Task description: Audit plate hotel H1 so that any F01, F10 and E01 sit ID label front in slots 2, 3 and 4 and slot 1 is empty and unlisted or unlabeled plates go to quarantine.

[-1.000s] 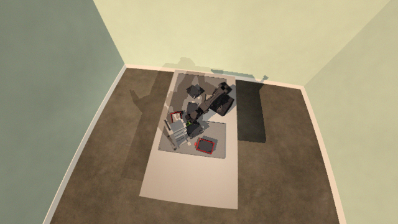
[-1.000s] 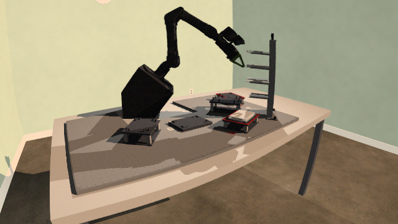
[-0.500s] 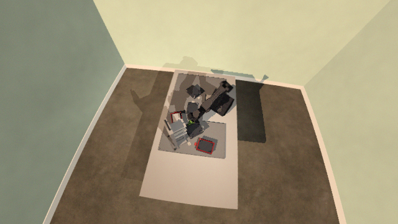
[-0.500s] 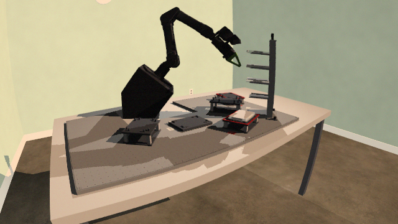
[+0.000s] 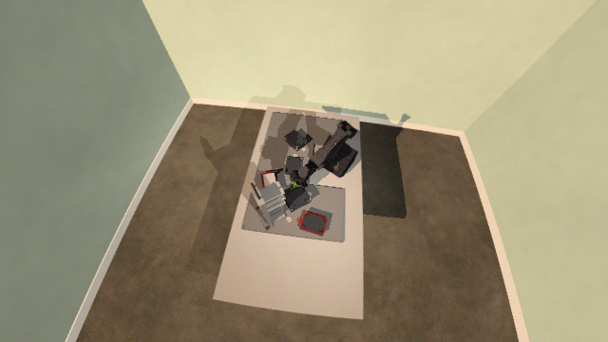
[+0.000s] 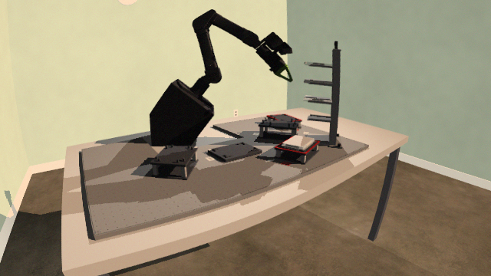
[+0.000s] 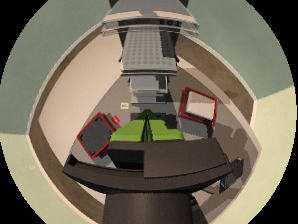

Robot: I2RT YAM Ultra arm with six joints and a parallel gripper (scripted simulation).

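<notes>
The plate hotel H1 (image 6: 331, 96) is a dark post with several thin shelves at the table's far right; it also shows in the top view (image 5: 273, 203). My gripper (image 6: 285, 76) hangs in the air left of the upper shelves, shut and empty. In the wrist view the green fingers (image 7: 148, 129) point down at the hotel, where a grey gridded plate (image 7: 149, 52) lies on a shelf below the top shelf (image 7: 149, 22). A white plate (image 6: 298, 142) sits on a red-rimmed quarantine nest. The other red-rimmed nest (image 6: 281, 119) looks dark and bare.
A flat dark nest (image 6: 234, 151) and a raised dark nest (image 6: 173, 161) stand on the grey deck plate left of the quarantine nests. The arm's black base (image 6: 180, 113) stands behind them. The table edge runs just right of the hotel.
</notes>
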